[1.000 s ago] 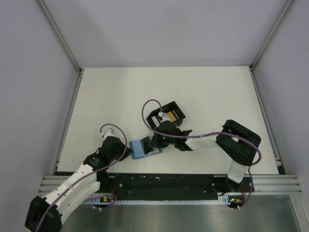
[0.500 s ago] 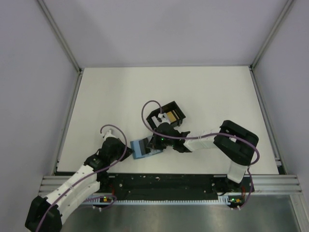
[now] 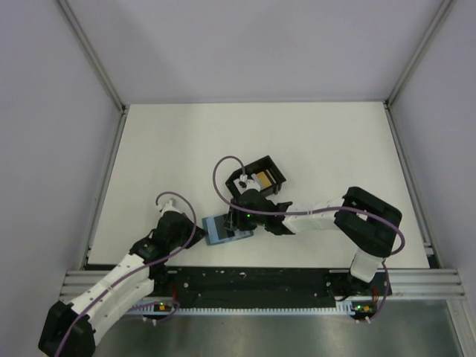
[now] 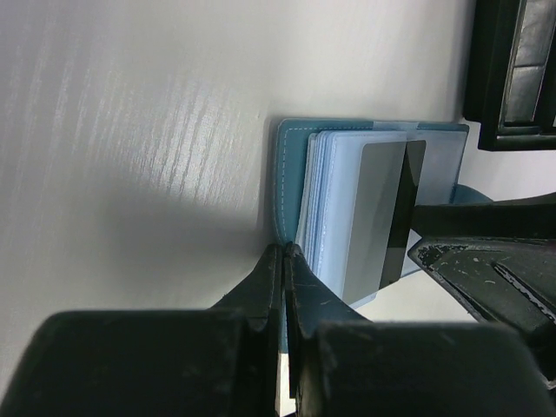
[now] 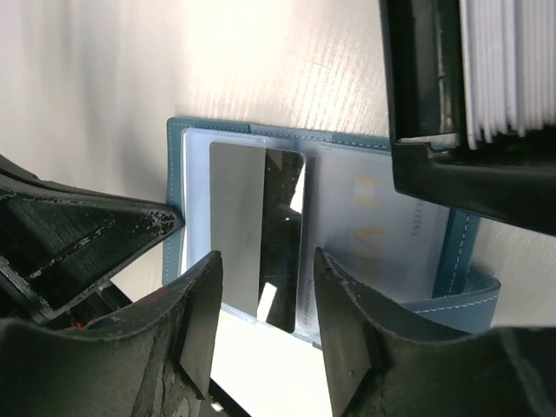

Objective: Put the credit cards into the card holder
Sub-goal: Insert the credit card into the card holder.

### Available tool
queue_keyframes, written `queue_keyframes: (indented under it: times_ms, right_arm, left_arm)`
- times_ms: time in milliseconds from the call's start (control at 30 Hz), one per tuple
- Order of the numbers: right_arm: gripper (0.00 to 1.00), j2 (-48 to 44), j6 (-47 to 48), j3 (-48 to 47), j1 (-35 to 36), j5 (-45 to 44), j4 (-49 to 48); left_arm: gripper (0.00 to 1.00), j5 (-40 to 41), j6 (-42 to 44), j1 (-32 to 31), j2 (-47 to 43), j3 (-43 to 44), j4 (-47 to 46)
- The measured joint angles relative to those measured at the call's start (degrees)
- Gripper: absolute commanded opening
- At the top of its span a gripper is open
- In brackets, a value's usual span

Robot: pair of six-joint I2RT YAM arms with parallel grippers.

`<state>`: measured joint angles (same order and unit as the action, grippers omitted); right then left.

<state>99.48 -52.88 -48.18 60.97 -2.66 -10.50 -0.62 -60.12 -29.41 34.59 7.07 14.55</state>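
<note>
The teal-blue card holder (image 3: pixel 222 229) lies open on the table, its clear sleeves up (image 4: pixel 339 191) (image 5: pixel 408 226). A shiny silver-grey credit card (image 5: pixel 256 230) lies on its sleeves and also shows in the left wrist view (image 4: pixel 382 217). Another card with yellow lettering (image 5: pixel 369 204) sits inside a sleeve. My left gripper (image 3: pixel 196 232) (image 4: pixel 284 253) is shut on the holder's left cover edge. My right gripper (image 3: pixel 236 219) (image 5: pixel 263 300) is open just above the holder, its fingers either side of the silver-grey card's near end. More cards, white (image 5: pixel 512 61) and orange-yellow (image 3: pixel 262 179), stand in the black tray.
The black open-topped tray (image 3: pixel 272 168) (image 5: pixel 417 95) (image 4: pixel 499 78) stands just behind the card holder, close to my right wrist. The table's near edge rail (image 3: pixel 253 275) runs just in front of both grippers. Bare white tabletop (image 3: pixel 171 149) lies to the left and back.
My right gripper has shifted a little to the left over the card holder. My left gripper keeps its hold on the cover edge, hardly moved.
</note>
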Motion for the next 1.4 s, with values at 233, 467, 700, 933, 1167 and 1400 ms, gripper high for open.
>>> queue_keyframes:
  times_ms: [233,467,700,933,1167,1400]
  right_arm:
    - [0.48,0.87,2.97,-2.78,0.00,1.16,2.23]
    - [0.47,3.04,4.70,-5.66,0.35,3.74,3.45]
    - [0.46,5.09,6.43,-8.74,1.70,4.79,4.98]
    - [0.46,5.25,7.32,-9.38,1.95,4.81,5.95]
    - [0.49,4.33,10.08,-9.38,2.67,2.56,7.69]
    - [0.55,-2.19,15.15,-8.31,2.43,1.07,8.33]
  left_arm:
    - [0.00,0.02,0.07,0.00,0.00,0.00,0.02]
    - [0.00,0.02,0.09,0.00,0.02,0.00,0.02]
    - [0.00,0.11,0.26,0.00,0.02,0.00,0.11]
    - [0.00,0.22,0.33,0.00,0.00,0.00,0.26]
    - [0.00,0.15,0.70,0.00,0.02,0.07,0.35]
    - [0.00,0.66,2.43,0.00,0.04,2.25,3.54]
